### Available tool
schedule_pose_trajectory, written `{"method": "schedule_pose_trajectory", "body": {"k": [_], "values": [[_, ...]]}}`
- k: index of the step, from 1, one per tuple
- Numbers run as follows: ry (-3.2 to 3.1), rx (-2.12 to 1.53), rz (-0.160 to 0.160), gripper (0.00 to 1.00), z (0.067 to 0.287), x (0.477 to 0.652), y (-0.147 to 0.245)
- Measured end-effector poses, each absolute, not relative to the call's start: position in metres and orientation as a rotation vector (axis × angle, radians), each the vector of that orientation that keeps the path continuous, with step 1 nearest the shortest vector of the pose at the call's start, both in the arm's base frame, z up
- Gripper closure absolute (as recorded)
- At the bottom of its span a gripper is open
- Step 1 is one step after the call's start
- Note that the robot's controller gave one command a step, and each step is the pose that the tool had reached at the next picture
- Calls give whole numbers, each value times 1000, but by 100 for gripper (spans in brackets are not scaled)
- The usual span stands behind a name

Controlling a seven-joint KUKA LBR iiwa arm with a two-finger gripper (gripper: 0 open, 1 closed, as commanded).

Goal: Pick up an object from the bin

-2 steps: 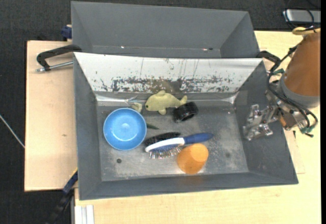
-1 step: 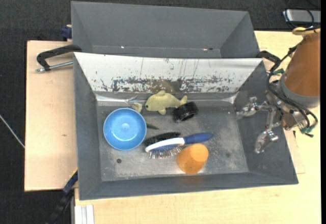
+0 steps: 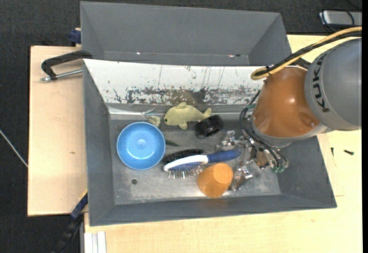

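Orange cup (image 3: pixel 215 180) sits near the bin's (image 3: pixel 98 148) front wall, just beside our gripper (image 3: pixel 244 165), whose grip we cannot tell. A brush (image 3: pixel 187 163) lies just behind the cup; bare floor opens to its left.

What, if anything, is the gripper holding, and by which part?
It cannot be told. The gripper sits low beside the orange cup and the blue brush handle, but the view does not settle whether it grips either.

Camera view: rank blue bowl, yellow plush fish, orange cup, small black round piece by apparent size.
1. blue bowl, clearly largest.
2-3. yellow plush fish and orange cup: too alike to rank; the fish is longer, the cup rounder.
4. small black round piece, smallest.
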State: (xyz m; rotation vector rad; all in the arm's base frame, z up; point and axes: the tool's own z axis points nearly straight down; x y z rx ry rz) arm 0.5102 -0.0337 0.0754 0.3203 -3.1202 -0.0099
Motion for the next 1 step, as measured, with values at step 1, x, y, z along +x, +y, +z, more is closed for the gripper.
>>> {"method": "schedule_pose_trajectory", "body": {"k": [1], "values": [[-3133, 311, 1, 100, 80, 513, -39]]}}
